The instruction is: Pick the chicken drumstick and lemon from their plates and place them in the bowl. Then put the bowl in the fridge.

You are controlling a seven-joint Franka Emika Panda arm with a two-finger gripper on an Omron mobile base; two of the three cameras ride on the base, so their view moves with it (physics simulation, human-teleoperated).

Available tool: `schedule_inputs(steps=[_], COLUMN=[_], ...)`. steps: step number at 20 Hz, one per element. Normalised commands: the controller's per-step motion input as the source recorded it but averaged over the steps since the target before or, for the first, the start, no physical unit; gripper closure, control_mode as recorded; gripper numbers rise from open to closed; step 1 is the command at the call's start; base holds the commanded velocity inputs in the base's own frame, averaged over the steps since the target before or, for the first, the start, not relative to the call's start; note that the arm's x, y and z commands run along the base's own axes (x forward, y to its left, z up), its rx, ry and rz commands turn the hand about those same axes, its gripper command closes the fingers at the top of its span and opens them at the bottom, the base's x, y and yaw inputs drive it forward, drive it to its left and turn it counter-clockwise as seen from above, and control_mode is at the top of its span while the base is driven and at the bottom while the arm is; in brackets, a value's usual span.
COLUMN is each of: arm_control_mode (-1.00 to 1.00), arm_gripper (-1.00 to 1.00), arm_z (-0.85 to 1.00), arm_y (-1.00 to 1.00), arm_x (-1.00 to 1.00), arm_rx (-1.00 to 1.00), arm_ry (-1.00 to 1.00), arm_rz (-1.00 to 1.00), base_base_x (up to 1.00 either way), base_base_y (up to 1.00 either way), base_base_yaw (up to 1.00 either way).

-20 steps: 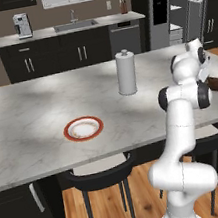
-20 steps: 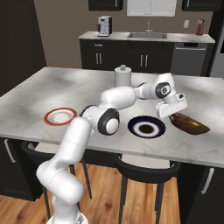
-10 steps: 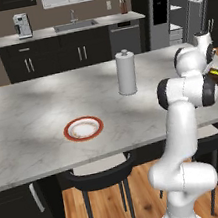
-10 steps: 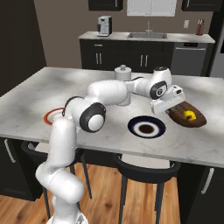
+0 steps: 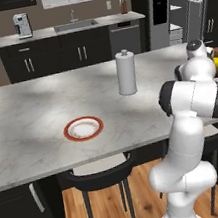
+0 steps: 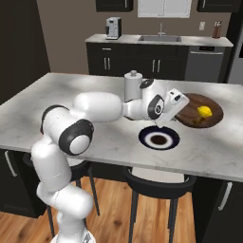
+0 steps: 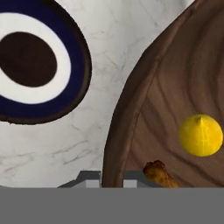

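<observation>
On the bench, change: the bowl (image 6: 201, 112), gripped at its near rim by the claw (image 7: 113, 177), has been moved farther back over the last second.
Contents: chicken drumstick (image 7: 160, 173) and lemon (image 7: 201, 135) are inside; carrying remains.
Surface: orange-rimmed plate (image 5: 83, 128), paper-towel roll (image 5: 126, 72), navy-rimmed plate (image 6: 159, 138) on marble.
Room: fridge (image 5: 179, 7) stands open behind.

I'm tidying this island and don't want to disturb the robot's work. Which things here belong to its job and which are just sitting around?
Part of the job:
bowl, gripped at its rim by the gripper
lemon and chicken drumstick, both in the bowl
navy-rimmed plate
orange-rimmed plate
fridge

Just sitting around:
paper towel roll
coffee machine
stools
</observation>
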Motion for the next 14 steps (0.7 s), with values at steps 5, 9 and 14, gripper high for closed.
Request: schedule_inputs(steps=[5,9,14], arm_control_mode=[-1.0,-1.0,-1.0], arm_gripper=[1.0,1.0,1.0], arm_z=[0.38,0.38,0.35], arm_y=[0.36,0.4,0.42], arm_x=[-0.3,-0.23,-0.23], arm_rx=[-0.22,-0.09,-0.01], arm_ry=[0.0,0.06,0.09], arm_rz=[0.0,0.0,0.0], base_base_x=[0.0,0.0,0.0], base_base_y=[0.0,0.0,0.0], base_base_yaw=[0.0,0.0,0.0])
